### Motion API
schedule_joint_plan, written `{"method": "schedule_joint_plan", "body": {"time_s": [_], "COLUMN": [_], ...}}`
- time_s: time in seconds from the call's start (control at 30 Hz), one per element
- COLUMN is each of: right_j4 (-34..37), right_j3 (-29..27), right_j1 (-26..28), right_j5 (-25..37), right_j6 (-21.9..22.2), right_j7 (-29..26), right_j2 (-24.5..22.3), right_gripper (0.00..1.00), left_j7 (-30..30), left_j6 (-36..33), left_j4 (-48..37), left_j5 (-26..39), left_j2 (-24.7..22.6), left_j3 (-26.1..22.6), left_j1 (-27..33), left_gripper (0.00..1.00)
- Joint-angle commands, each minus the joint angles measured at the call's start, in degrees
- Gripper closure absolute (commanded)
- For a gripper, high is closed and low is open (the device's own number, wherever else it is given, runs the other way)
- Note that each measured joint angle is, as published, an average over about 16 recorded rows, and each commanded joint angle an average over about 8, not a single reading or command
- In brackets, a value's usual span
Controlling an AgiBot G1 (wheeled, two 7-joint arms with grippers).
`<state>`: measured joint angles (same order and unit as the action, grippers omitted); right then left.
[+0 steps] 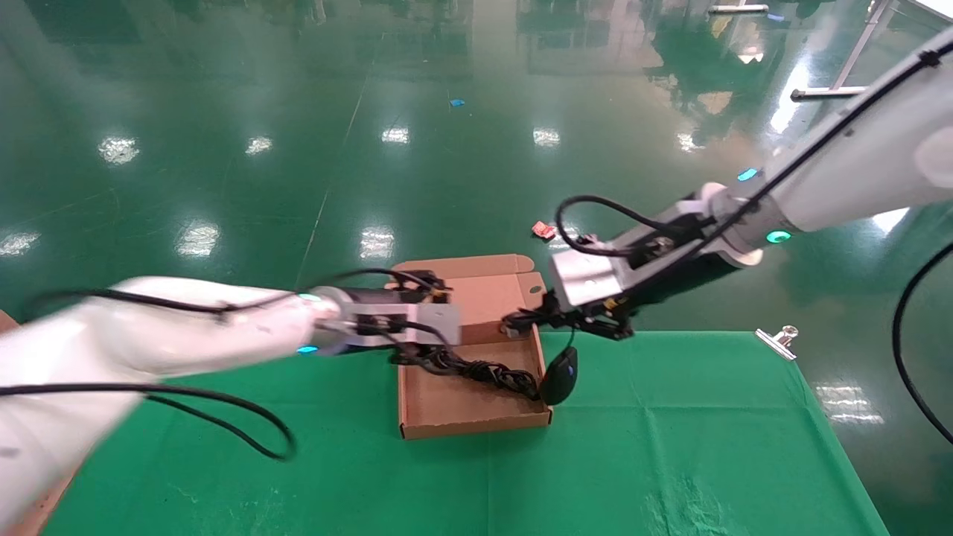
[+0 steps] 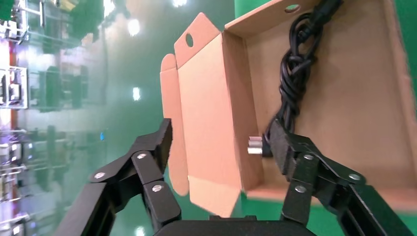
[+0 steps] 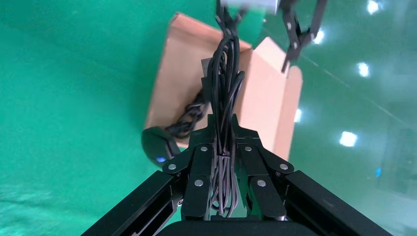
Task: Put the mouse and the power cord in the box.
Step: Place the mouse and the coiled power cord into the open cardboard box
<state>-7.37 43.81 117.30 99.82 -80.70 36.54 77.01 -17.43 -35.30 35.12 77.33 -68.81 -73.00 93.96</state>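
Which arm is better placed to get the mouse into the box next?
Right. The right gripper is shut on the mouse's bundled wire, and the mouse hangs at the right wall of the box. The left gripper is open over the power cord already lying inside.

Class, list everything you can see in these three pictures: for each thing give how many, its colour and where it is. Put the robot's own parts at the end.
box: one, brown, lid open, on the cloth
power cord: one, black, lying in the box
mouse: one, black, hanging at the box's right wall
mouse wire: one bundle, black, in the right gripper
cloth: one, green, under the box
clip: one, silver, cloth's right corner
left gripper: open, over the box
right gripper: shut on the wire
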Motion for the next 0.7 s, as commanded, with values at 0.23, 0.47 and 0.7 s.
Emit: {"method": "schedule_joint_plan", "body": {"time_s": [0.23,0.47,0.7], "right_j4": [-7.6,-18.0,-25.9], "right_j3": [1.6,6.1,13.8], "right_j1": [-3.7,-10.3,-16.2], "right_j5": [-1.2,-4.3,-8.1], "right_j6": [4.5,16.7,29.3], "right_j7": [-4.2,-9.5,-14.2], "right_j2": [1.5,1.8,1.9], "right_gripper": [1.0,1.0,1.0], "left_j7": [-10.7,-14.9,-16.0], "left_j6": [-10.1,-16.6,-20.1], "left_j4": [2.1,2.2,2.5], "left_j5": [-10.3,-15.6,-17.8], "left_j2": [11.6,19.0,24.0], "left_j3": [6.4,9.7,11.0], "left_j1": [-1.0,-1.1,-1.2], "left_gripper": [0.0,0.0,0.0]}}
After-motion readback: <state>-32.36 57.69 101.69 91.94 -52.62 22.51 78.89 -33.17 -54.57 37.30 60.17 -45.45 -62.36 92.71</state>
